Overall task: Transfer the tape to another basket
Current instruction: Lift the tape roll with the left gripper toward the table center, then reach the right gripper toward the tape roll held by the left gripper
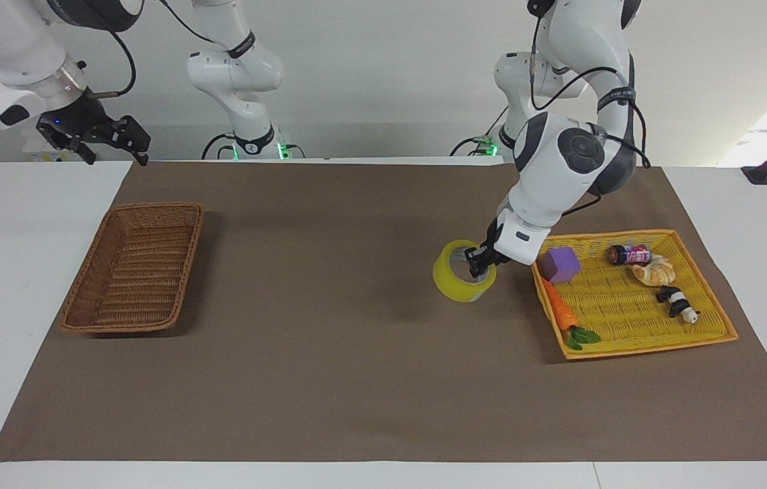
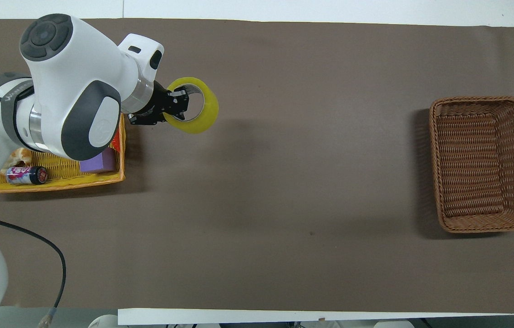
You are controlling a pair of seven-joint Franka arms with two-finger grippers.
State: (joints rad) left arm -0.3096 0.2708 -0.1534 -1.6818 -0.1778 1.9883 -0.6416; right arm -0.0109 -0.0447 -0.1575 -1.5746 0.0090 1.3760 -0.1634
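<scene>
The tape [image 1: 462, 280] hangs in the air over the bare brown mat [image 1: 329, 380], just beside the yellow tray [image 1: 634, 350] on the side toward the right arm's end of the table. We see the left gripper [image 1: 480, 261] clamped on its wall, one finger inside the core and one outside, with the roll tilted so its opening faces up and toward the camera in the facing view. In the overhead view the tape [image 2: 197, 115] sits at the tip of the left gripper [image 2: 178, 104], clear of the tray's edge, and a faint shadow lies on the mat under it.

We find the basket [image 1: 133, 268] well apart from the tape, at the right arm's end of the mat, with nothing in it. The right gripper [image 1: 101, 139] hangs above the table edge near the basket, on its outer side, and that arm waits. We see that its fingers are open.

In the tray we see a purple block [image 1: 559, 264], a carrot [image 1: 561, 314], a can [image 1: 629, 255], a croissant [image 1: 654, 273] and a small black-and-white toy [image 1: 676, 303]. The can touches the croissant; the carrot lies along the tray wall nearest the tape.
</scene>
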